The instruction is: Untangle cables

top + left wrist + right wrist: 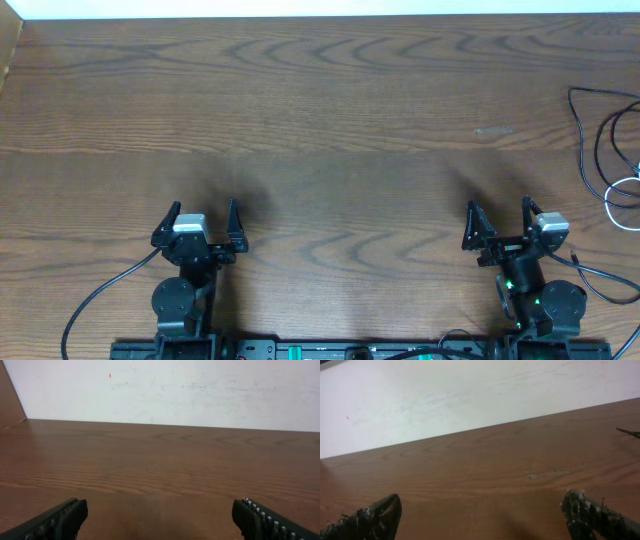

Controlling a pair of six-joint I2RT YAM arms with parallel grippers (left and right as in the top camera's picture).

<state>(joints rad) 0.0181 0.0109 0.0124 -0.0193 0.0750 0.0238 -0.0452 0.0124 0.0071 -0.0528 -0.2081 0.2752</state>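
A thin black cable (598, 145) loops at the far right edge of the table, and a thin white cable (622, 195) lies tangled with it, partly cut off by the frame edge. A tip of the black cable (629, 432) shows at the right edge of the right wrist view. My left gripper (201, 222) is open and empty near the front left; its fingers frame bare wood in the left wrist view (160, 515). My right gripper (498, 223) is open and empty near the front right, well short of the cables; its view (482, 512) shows bare wood.
The wooden table (320, 120) has a small pale scuff mark (493, 130) right of centre. A white wall runs along the far edge. Thick black arm wires trail near both arm bases at the front.
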